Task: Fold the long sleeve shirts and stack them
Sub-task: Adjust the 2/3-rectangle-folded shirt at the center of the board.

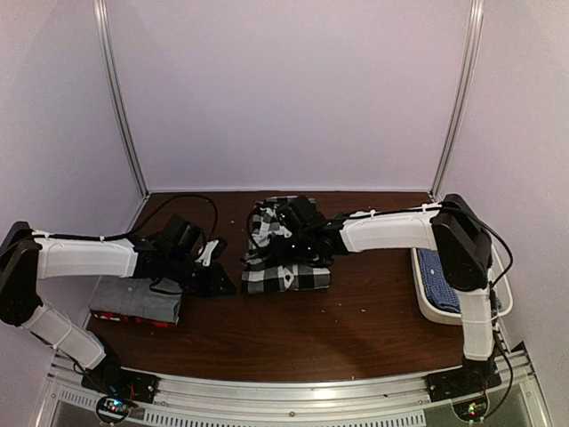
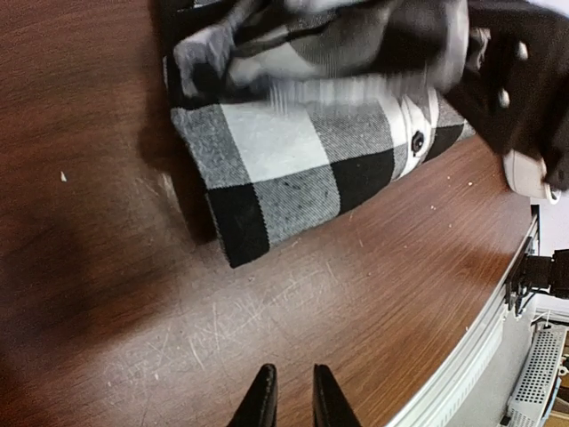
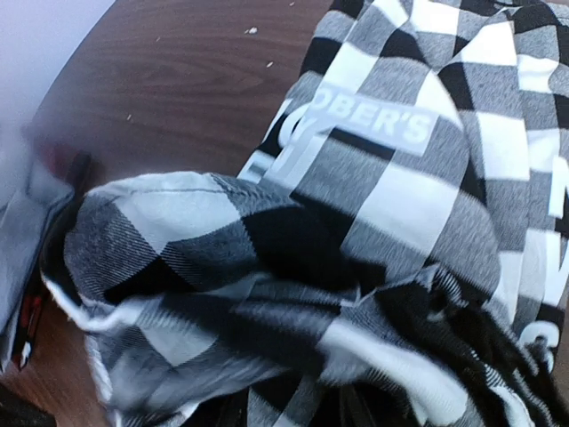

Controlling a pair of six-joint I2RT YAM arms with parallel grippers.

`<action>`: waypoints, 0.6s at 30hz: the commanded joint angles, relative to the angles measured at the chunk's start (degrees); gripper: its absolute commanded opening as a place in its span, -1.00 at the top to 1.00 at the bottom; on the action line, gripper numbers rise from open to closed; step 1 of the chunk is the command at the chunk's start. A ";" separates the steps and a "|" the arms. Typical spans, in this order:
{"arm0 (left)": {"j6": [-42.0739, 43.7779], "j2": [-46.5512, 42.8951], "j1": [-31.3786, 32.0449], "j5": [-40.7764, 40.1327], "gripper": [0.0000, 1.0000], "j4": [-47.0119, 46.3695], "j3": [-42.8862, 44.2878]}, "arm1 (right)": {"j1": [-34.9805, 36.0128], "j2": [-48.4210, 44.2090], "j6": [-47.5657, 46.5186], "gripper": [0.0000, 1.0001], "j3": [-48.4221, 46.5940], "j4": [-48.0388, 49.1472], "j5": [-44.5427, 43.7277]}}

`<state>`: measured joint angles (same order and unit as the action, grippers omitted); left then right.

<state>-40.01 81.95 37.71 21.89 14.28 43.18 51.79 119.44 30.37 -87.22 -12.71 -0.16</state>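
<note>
The black-and-white check shirt (image 1: 286, 265) lies folded mid-table; it also shows in the left wrist view (image 2: 284, 165) and the right wrist view (image 3: 400, 178). My right gripper (image 1: 284, 238) sits on top of it. A bunched fold of the cloth lies over and between its jaws (image 3: 289, 414), which are mostly hidden. My left gripper (image 1: 216, 281) hovers over bare table left of that shirt, nearly shut and empty (image 2: 292, 400). The grey shirt (image 1: 138, 298) lies folded at the left on the red-black shirt (image 1: 133, 318). The blue fine-checked shirt (image 1: 438, 277) lies in the tub.
A white oval tub (image 1: 428, 310) stands at the right edge under the right arm. Metal rail (image 1: 293, 391) runs along the near edge. Grey walls close the back and sides. Bare brown table (image 1: 356, 329) lies in front of the check shirt.
</note>
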 commanded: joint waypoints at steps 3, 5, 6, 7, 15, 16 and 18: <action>0.30 0.19 0.25 -0.03 0.68 -3.39 2.58 | -6.19 8.89 -3.83 0.18 -14.10 -6.03 -0.20; 0.89 2.18 0.34 0.07 0.68 -3.77 4.10 | -6.68 11.22 -5.16 0.12 -18.15 -8.33 1.42; 1.17 3.05 0.34 -0.04 0.68 -3.98 4.91 | -6.77 11.63 -5.55 0.10 -19.48 -9.16 1.53; 1.45 4.04 0.34 -0.02 0.68 -4.27 5.66 | -6.76 11.65 -5.84 0.08 -20.25 -9.74 1.25; 3.36 14.10 0.21 -4.91 0.66 -2.37 16.39 | -7.32 5.07 -7.74 -0.17 -18.85 -12.41 -2.52; 3.36 14.80 -0.06 -6.84 0.64 -1.46 17.35 | -7.35 3.27 -8.06 -0.21 -17.69 -12.35 -2.94; 3.11 15.76 -1.09 -9.01 0.60 -0.75 18.39 | -7.29 -0.41 -8.45 -0.25 -14.40 -11.99 -4.03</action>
<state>-37.95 96.23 37.69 18.61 12.58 58.41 44.36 128.53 23.68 -105.01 -23.51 -0.75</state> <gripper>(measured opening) 0.184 0.609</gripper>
